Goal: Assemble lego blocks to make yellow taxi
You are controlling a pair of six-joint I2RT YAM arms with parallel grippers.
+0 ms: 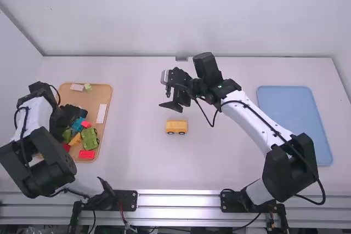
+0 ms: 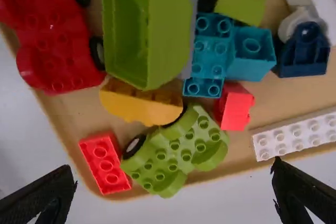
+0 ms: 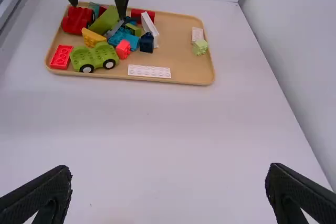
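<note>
The tray (image 1: 105, 93) on the left of the table (image 1: 137, 168) is crowded: a red base (image 2: 58, 48), a big green block (image 2: 168, 30), an orange block (image 2: 139, 106), teal blocks (image 2: 210, 56) and a navy block (image 2: 304, 51) sit close together. Nearer one long edge are a green base (image 2: 186, 153) with wheels, a red brick (image 2: 105, 163) and a white plate (image 2: 296, 132). The blue mat (image 1: 293, 119) is on the right. The yellow car (image 1: 176, 127) stands near mid-table, between tray and mat, well apart from both.

The left arm (image 1: 37, 113) bends over the tray, its gripper (image 1: 68, 119) above the blocks, fingers spread, grasping nothing. The right arm (image 1: 255, 121) reaches inward from beside the mat; its gripper (image 1: 164, 100) hangs beyond the car, fingers wide apart and empty.
</note>
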